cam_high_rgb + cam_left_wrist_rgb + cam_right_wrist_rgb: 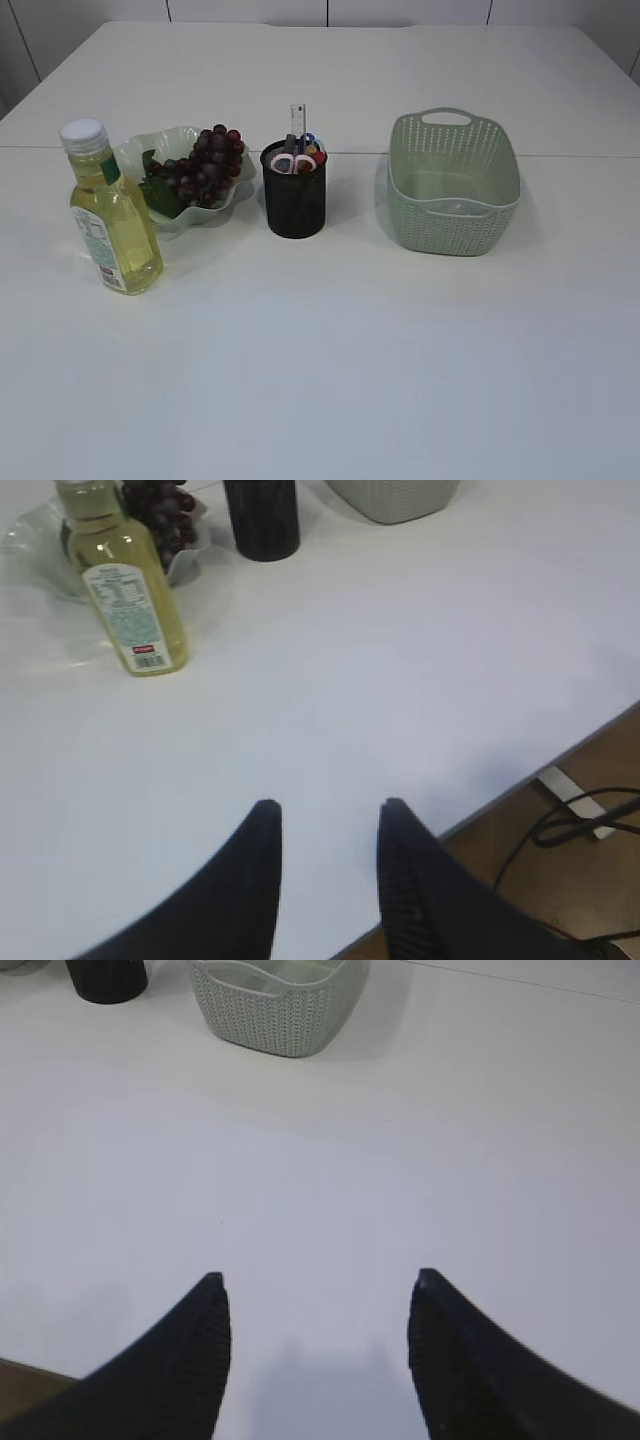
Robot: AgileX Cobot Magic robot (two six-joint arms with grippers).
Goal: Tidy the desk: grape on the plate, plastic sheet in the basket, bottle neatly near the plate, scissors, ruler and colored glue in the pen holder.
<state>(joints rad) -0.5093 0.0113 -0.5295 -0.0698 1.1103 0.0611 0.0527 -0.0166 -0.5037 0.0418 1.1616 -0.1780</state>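
Note:
A bunch of dark grapes (205, 165) lies on the pale green plate (135, 155). The bottle (115, 225) of yellow liquid stands upright just left and in front of the plate. The black pen holder (295, 205) holds pink-handled scissors (293, 162), a clear ruler (298, 118) and colored glue (316, 155). On the floor of the green basket (455, 235) shows a faint glossy patch; I cannot tell whether it is the plastic sheet. My left gripper (330, 805) is open over bare table near the front edge, far from the bottle (130, 600). My right gripper (320, 1278) stands wide open and holds nothing.
Neither arm shows in the exterior view. The table's front edge (560, 755) runs close to the left gripper, with cables (570, 820) on the floor beyond it. The basket (280, 1015) and pen holder (105, 978) are far ahead of the right gripper.

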